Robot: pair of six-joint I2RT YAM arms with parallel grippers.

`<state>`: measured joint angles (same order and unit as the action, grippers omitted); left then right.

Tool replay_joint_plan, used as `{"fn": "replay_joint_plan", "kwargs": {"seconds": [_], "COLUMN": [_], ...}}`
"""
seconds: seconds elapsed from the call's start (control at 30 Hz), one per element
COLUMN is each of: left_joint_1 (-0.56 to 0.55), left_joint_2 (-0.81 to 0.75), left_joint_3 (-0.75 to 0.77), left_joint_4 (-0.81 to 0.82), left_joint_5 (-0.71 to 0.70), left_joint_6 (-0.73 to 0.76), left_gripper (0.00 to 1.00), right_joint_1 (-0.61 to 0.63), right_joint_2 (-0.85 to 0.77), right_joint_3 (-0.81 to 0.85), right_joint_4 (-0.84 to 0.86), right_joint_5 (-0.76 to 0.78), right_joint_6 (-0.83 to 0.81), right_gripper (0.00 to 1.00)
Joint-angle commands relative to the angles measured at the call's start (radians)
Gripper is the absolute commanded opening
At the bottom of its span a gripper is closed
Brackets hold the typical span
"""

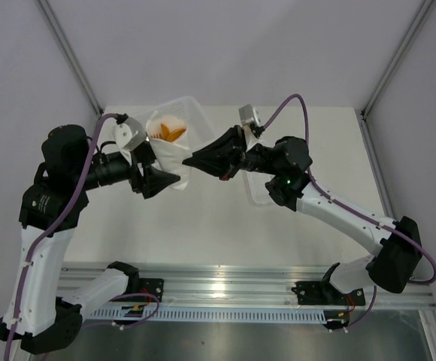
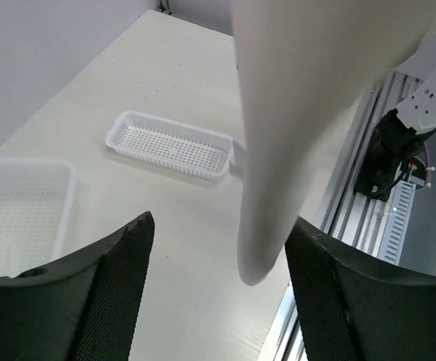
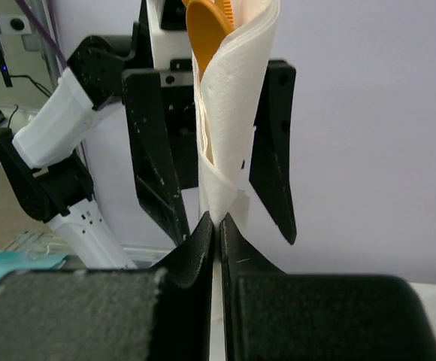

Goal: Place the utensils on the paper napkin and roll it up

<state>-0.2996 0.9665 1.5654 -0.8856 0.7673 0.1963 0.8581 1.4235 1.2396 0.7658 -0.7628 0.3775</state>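
Observation:
The paper napkin (image 1: 170,154) is rolled into a white cone and held upright in the air above the table. Orange utensils (image 1: 174,132) stick out of its top end; I cannot tell which pieces. My right gripper (image 3: 218,222) is shut on the napkin's (image 3: 229,113) narrow lower end, with an orange utensil (image 3: 207,26) showing at the top. My left gripper (image 2: 222,222) is open, its fingers (image 2: 109,293) standing either side of the napkin roll (image 2: 293,113) without pressing it. In the top view the left gripper (image 1: 174,179) and the right gripper (image 1: 191,159) meet at the roll.
A narrow white ribbed tray (image 2: 169,147) lies on the table below. A larger white slotted basket (image 2: 19,210) stands beside it, and shows in the top view behind the roll (image 1: 192,105). The aluminium rail (image 1: 240,289) with the arm bases runs along the near edge.

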Motion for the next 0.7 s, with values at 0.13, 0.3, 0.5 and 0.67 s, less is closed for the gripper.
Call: {"fn": "replay_joint_plan", "kwargs": {"seconds": [0.13, 0.3, 0.5, 0.67], "left_joint_1": [0.007, 0.007, 0.007, 0.004], "left_joint_2": [-0.035, -0.019, 0.005, 0.012], "left_joint_3": [0.058, 0.071, 0.079, 0.059], "left_joint_4": [0.031, 0.089, 0.157, 0.175], "left_joint_5": [0.136, 0.188, 0.231, 0.224], "left_joint_6": [-0.033, -0.119, -0.176, -0.179], "left_gripper": [0.78, 0.80, 0.78, 0.75], "right_joint_1": [0.021, 0.079, 0.133, 0.145], "right_joint_2": [-0.061, -0.063, -0.046, -0.028], "right_joint_3": [-0.012, -0.037, -0.022, -0.006], "right_joint_4": [0.222, 0.325, 0.357, 0.398], "right_joint_5": [0.149, 0.235, 0.289, 0.309], "right_joint_6": [0.047, 0.029, -0.002, 0.021], "right_gripper": [0.00, 0.00, 0.00, 0.00]}}
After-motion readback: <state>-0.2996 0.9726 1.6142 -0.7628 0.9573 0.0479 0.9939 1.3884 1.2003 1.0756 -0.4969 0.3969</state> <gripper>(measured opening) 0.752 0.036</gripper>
